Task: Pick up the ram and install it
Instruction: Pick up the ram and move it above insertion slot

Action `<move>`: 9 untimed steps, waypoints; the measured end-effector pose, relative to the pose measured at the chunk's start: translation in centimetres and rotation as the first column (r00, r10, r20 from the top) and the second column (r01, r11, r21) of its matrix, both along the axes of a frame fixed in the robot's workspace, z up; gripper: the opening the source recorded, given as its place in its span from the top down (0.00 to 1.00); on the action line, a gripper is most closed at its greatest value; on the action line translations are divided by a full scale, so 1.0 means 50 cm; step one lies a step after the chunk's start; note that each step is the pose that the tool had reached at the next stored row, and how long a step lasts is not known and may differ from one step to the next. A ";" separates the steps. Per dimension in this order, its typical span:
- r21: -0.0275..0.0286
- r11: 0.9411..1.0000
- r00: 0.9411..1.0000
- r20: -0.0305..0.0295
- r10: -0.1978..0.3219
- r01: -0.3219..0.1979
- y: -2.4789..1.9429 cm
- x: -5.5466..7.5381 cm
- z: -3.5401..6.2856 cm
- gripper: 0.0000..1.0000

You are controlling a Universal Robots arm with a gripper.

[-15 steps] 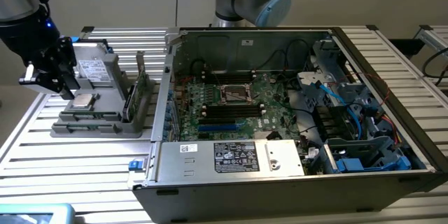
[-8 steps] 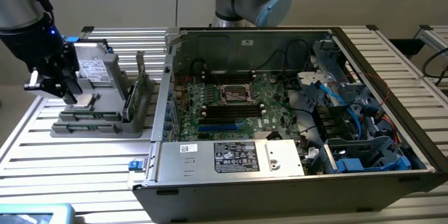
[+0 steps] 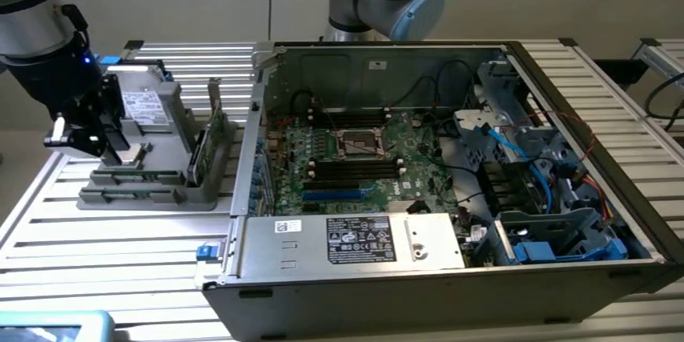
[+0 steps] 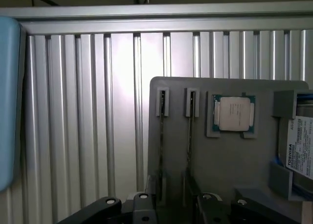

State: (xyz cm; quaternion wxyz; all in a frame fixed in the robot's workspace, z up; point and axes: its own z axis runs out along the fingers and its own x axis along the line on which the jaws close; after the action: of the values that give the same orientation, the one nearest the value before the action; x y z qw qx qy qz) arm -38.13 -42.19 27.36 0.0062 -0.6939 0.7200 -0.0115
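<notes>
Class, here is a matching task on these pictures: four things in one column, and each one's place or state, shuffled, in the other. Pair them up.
Column one
1. ram sticks
2. processor chip
3. gripper
4. computer case

Column two
a. side panel off, motherboard exposed
b. open, over the grey holder
c. standing on edge in narrow slots
d. lying flat in a square recess

Pairs: 1-c, 2-d, 3-b, 4-a
</notes>
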 end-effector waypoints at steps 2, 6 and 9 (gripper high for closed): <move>-0.006 1.000 1.000 0.000 0.000 0.000 -0.0022 0.000 -0.003 0.64; -0.013 1.000 1.000 0.000 0.000 0.000 -0.0042 0.000 -0.012 0.64; -0.014 1.000 1.000 0.002 0.000 0.000 -0.0043 0.000 -0.022 0.64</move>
State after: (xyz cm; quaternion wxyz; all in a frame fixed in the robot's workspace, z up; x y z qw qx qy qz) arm -38.12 -42.40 26.25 0.0022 -0.6940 0.7198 -0.0172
